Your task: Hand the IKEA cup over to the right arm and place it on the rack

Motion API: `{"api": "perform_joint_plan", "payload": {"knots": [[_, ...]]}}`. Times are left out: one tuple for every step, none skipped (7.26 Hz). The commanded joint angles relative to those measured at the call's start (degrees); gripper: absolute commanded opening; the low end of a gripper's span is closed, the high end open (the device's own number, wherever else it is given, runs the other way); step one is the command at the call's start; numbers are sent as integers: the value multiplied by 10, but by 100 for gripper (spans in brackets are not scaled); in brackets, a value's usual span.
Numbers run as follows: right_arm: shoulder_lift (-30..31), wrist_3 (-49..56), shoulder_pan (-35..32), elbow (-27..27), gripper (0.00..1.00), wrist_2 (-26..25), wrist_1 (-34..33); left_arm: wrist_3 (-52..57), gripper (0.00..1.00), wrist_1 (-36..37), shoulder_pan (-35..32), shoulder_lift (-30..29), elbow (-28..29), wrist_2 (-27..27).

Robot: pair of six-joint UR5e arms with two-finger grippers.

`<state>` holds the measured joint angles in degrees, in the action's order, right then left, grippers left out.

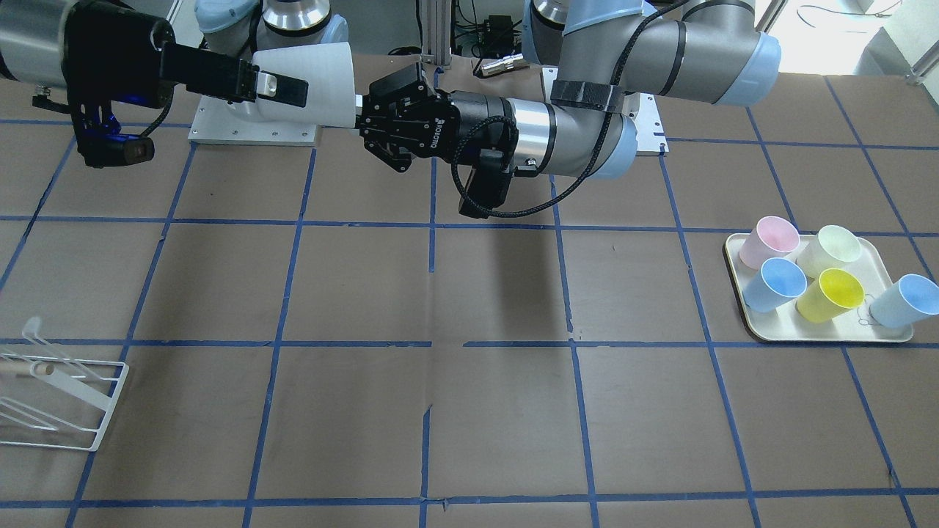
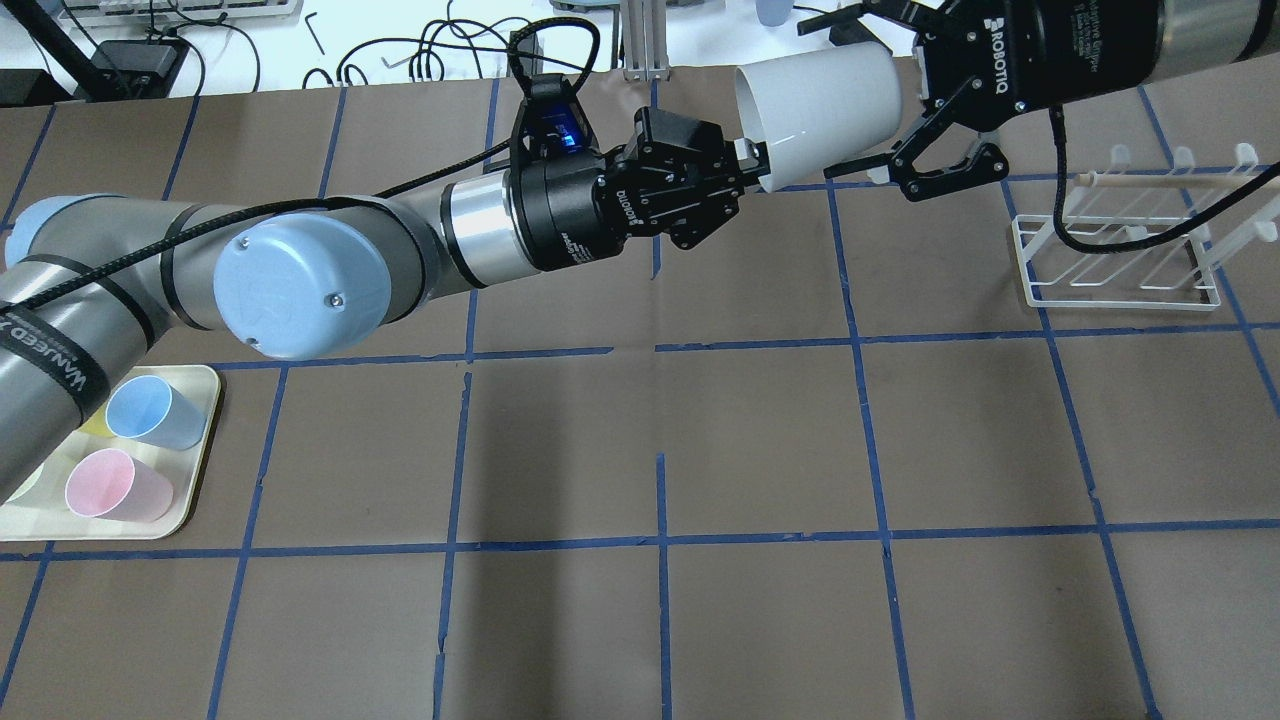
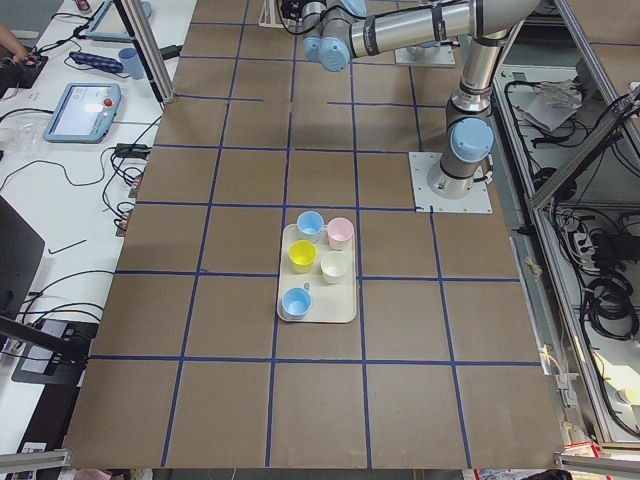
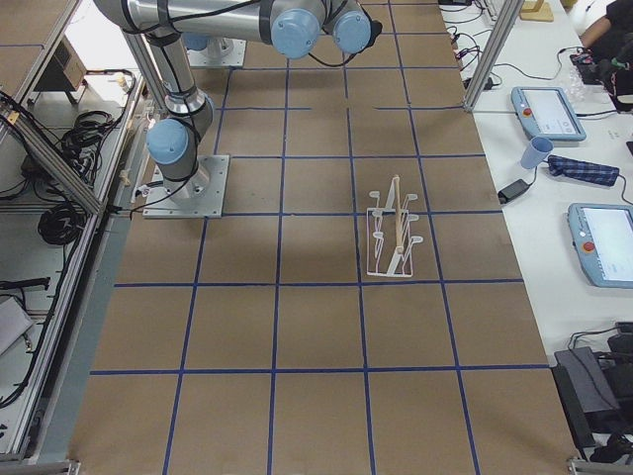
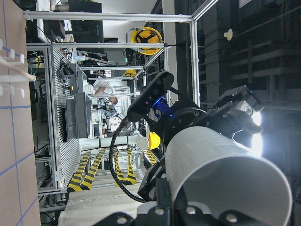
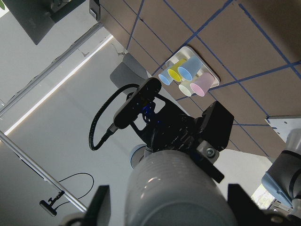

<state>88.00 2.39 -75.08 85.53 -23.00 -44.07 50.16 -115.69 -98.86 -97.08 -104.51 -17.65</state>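
Observation:
The pale grey IKEA cup (image 1: 323, 73) hangs on its side high above the table's far middle, its wide rim toward my left arm. It also shows in the overhead view (image 2: 820, 110). My left gripper (image 2: 750, 165), on the arm with the looped braided cable, is shut on the cup's rim. My right gripper (image 2: 850, 95) is open, its fingers spread on either side of the cup's narrow end without closing on it. The right wrist view shows the cup (image 6: 174, 193) between the spread fingers. The white wire rack (image 2: 1120, 250) stands on the table below and beside my right gripper.
A cream tray (image 1: 821, 334) on my left side holds several pastel cups: pink, pale cream-green, yellow and two light blue. The brown table has a blue tape grid. The two arm bases stand at the table's robot-side edge.

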Motion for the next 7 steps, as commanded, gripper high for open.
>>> {"api": "perform_joint_plan", "payload": {"knots": [[1,2,1,-1,60,0,-1,-1,1,0,0,-1,1,1],[1,2,2,-2,57,0,1,-4,67,-1,0,-2,1,1],[1,1,3,-4,55,-1,1,-5,81,-1,0,3,5,1],[1,0,5,-6,52,-2,1,-16,81,-2,0,4,9,1],[0,-1,6,-7,52,-1,0,-22,83,-2,3,5,9,3],[-1,-2,9,-10,52,-1,-1,-37,89,0,13,6,8,7],[-1,-2,16,-11,51,-2,-5,-44,90,0,29,8,6,10]]}}
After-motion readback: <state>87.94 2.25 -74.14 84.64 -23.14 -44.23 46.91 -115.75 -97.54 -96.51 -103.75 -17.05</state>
